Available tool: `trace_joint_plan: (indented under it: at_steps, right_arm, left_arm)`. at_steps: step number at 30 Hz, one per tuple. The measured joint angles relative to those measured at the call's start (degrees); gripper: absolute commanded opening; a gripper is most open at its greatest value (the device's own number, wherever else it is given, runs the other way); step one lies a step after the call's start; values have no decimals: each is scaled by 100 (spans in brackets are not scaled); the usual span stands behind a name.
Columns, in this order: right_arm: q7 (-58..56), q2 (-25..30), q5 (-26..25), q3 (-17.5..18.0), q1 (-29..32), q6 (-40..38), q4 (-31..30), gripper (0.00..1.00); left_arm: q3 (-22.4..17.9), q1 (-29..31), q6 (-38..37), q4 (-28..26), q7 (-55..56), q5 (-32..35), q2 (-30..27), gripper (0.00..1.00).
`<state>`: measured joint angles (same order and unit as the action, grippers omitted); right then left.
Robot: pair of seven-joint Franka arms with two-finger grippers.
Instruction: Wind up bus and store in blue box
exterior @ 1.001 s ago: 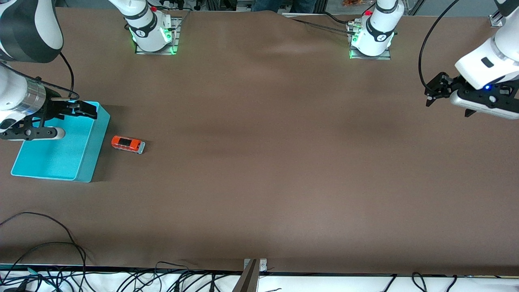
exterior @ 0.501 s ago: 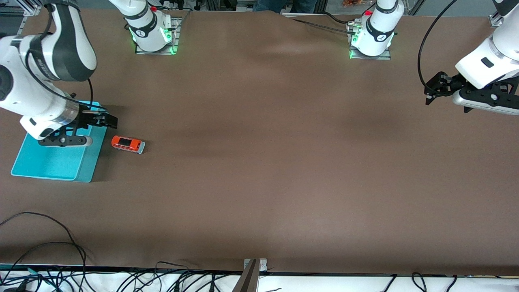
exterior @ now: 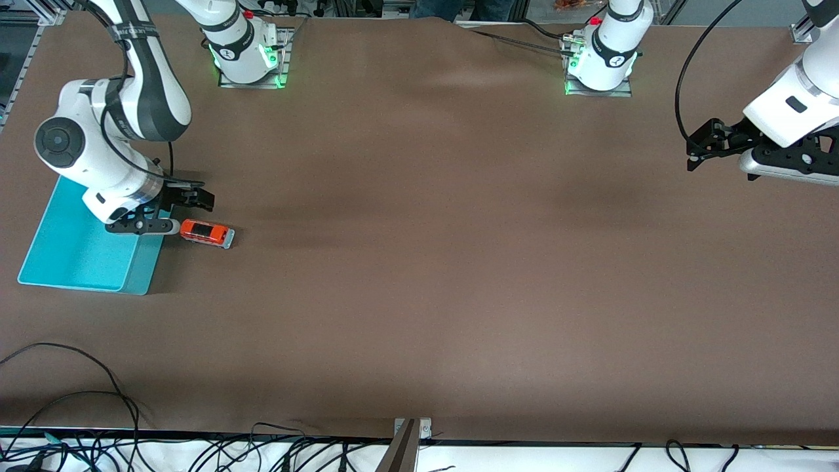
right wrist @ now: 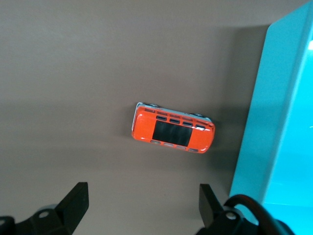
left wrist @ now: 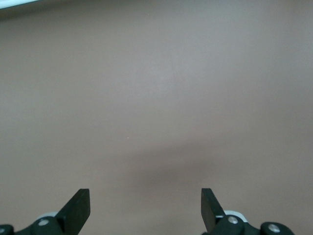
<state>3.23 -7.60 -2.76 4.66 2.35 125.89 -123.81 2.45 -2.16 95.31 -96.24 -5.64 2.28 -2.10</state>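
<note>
right gripper (exterior: 196, 198) hangs with jaws open and empty, over the table (exterior: 419, 262) just beside the bus (exterior: 207, 233) and the box's edge; bus stands on its wheels on the table, close beside the blue box (exterior: 78, 262) at the right arm's end; left gripper (exterior: 696, 149) waits open over bare table at the left arm's end

Glossy orange bus (exterior: 207, 233), smooth plastic blue box (exterior: 78, 255), matt brown table (exterior: 459, 262).
</note>
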Motion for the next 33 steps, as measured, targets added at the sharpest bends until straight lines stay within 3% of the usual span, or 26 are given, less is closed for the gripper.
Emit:
trace_joint_plan:
  at_steps: [9, 33]
  right_arm:
    - [1337, -28, 1, -1, 1, 733, -593, 100]
    - [5669, -637, 23, -44, 210, 2228, -657, 100]
  left_arm:
    - [14, -23, -233, 0, 575, -16, -62, 100]
    - [32, -27, -239, 0, 722, -230, -130, 100]
